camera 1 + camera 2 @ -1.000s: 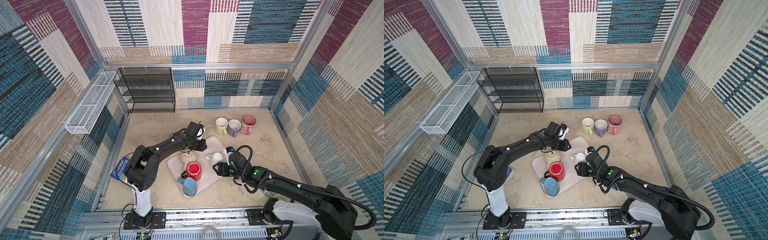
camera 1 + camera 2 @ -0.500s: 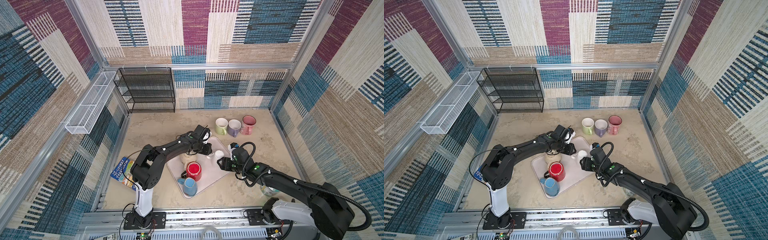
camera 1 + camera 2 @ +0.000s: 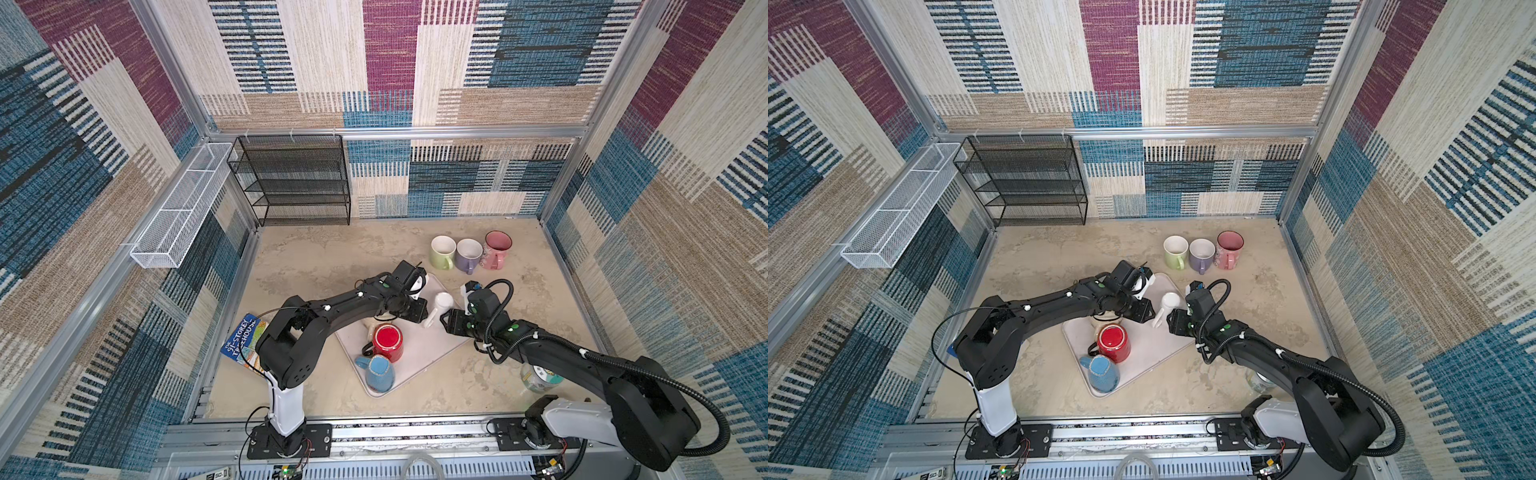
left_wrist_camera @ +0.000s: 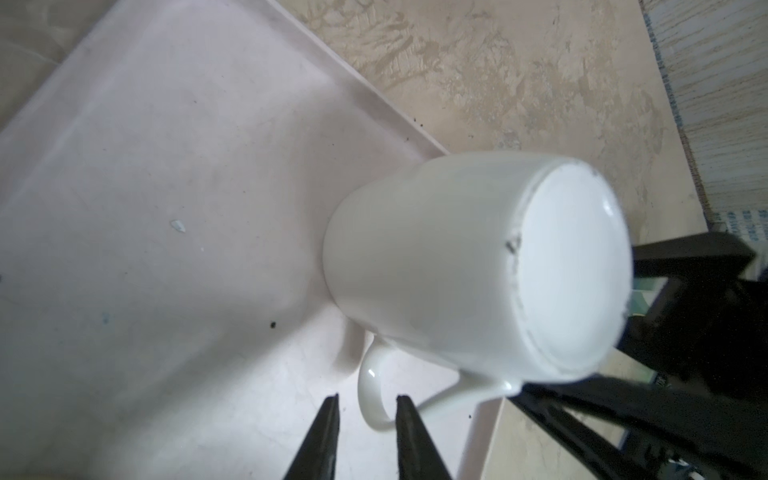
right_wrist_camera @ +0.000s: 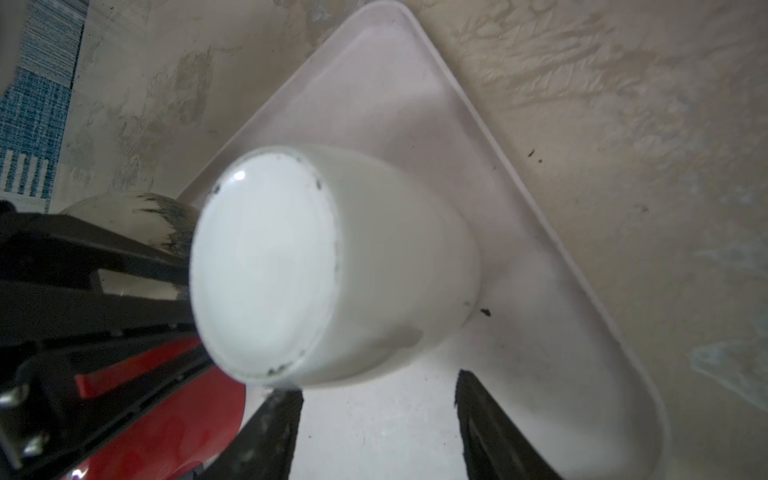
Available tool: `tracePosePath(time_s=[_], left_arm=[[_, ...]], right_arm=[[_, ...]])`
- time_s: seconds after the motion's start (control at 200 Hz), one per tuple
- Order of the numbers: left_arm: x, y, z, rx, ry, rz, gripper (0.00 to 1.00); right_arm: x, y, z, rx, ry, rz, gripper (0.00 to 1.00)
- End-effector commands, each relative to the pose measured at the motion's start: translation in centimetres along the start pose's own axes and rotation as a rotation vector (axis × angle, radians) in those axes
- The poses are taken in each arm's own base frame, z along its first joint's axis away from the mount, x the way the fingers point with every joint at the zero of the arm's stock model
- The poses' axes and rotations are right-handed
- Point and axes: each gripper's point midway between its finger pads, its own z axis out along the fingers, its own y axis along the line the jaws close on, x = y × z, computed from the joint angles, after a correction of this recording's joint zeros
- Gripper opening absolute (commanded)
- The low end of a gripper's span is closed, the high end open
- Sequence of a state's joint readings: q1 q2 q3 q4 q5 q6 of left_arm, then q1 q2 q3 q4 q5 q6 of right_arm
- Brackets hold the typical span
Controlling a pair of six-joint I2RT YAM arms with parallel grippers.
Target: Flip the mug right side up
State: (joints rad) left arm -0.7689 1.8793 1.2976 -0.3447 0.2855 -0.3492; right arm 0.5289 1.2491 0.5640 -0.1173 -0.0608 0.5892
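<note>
Closest to the front rail, on the near side of both grippers, a blue mug [image 3: 379,372] and a red mug [image 3: 387,341] sit base-up on the tray [image 3: 432,345]. Farther in, the left gripper [image 4: 365,401] has its jaws narrowly apart astride the handle of the white mug [image 4: 436,270], which stands upside down on the tray just ahead of its tips. The right gripper [image 5: 378,395] meets the mug from the opposite side, jaws spread wide. Well beyond both grippers, a green mug [image 3: 442,251], a purple mug [image 3: 468,254] and a pink mug [image 3: 496,245] stand upright.
</note>
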Motion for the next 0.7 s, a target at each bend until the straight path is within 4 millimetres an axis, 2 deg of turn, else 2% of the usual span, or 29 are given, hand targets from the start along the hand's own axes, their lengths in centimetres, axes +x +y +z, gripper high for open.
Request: tracePosePath(time_s=[0.0, 0.145, 0.28, 0.436, 0.551, 0.696], left_arm=[[-0.2, -0.5, -0.1, -0.010, -0.022, 0.008, 0.28], [0.0, -0.3, -1.1, -0.052, -0.020, 0.034, 0.28], [0.0, 0.1, -3.4, -0.122, -0.035, 0.079, 0.29], [0.1, -0.5, -5.2, -0.186, -0.029, 0.146, 0.34], [0.0, -1.4, -5.5, -0.196, -0.036, 0.172, 0.39], [0.1, -2.6, -4.8, -0.197, -0.022, 0.201, 0.48]], right_arm=[[-1.5, 0.2, -0.1, -0.015, -0.046, -0.014, 0.61], [-2.1, 0.0, -0.6, -0.009, -0.062, -0.021, 0.61], [-2.4, -0.1, -1.4, 0.000, -0.077, -0.031, 0.62], [-2.7, -0.5, -2.5, 0.004, -0.097, -0.021, 0.66], [-3.2, -1.0, -3.3, 0.012, -0.114, -0.008, 0.69], [-3.8, -2.4, -4.4, 0.036, -0.141, 0.020, 0.73]])
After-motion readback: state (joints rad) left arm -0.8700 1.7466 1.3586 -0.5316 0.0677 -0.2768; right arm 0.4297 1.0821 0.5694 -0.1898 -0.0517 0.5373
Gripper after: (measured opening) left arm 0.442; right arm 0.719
